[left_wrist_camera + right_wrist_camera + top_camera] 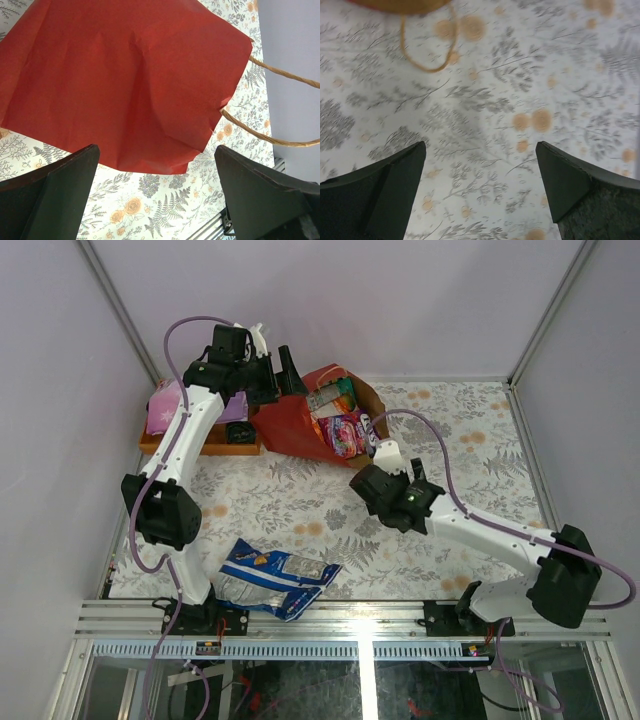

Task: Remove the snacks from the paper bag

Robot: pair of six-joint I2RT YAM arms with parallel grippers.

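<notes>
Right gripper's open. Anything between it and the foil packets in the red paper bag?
Nothing visible blocks it. The red paper bag lies on its side, its mouth facing the right gripper, with shiny foil packets showing inside. Only the bag's thin brown loop handle lies on the floral cloth between them.

I am working in a lab test cell: pale panel walls (400,300) are closing in my floral-clothed table (290,505), aluminium posts (120,310) are framing the far corners, and cables (250,695) are trailing beneath the near mounting rail (340,618).
</notes>
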